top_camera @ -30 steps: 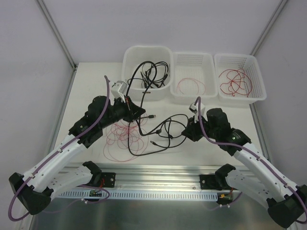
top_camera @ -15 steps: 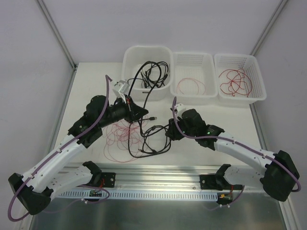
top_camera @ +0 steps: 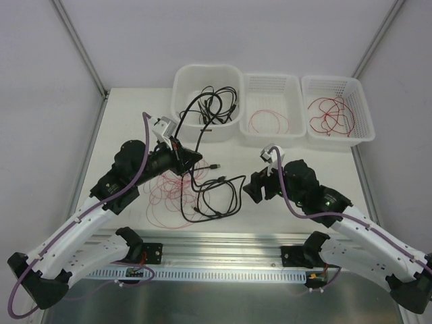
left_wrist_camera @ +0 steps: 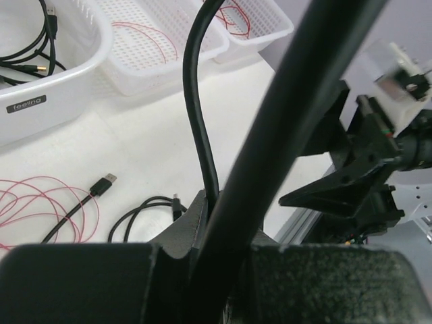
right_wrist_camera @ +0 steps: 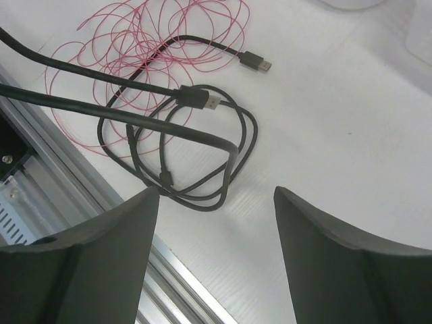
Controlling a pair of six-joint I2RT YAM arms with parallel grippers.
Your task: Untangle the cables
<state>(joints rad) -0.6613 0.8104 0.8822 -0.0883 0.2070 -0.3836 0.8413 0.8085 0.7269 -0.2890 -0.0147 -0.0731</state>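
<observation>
A black cable (top_camera: 187,111) loops up and back down at my left gripper (top_camera: 191,156), which is shut on it above the table. In the left wrist view the same cable (left_wrist_camera: 200,128) rises from between the shut jaws. Below the gripper it drops into loose black loops (top_camera: 217,196) on the table, with plug ends (right_wrist_camera: 255,62) lying free. Thin red wires (top_camera: 167,194) lie in a heap under and left of the loops. My right gripper (top_camera: 256,186) is open just right of the loops, with only bare table between its fingers (right_wrist_camera: 121,229).
Three white containers stand along the back: a bin (top_camera: 181,101) holding more black cables, a middle basket (top_camera: 295,108) with one red wire, and a right basket (top_camera: 364,108) with several red wires. A metal rail (top_camera: 223,246) runs along the near table edge.
My right gripper has opened, let go of the black cable and drawn back to the right. The black loops now lie slack on the table. The left gripper keeps its hold.
</observation>
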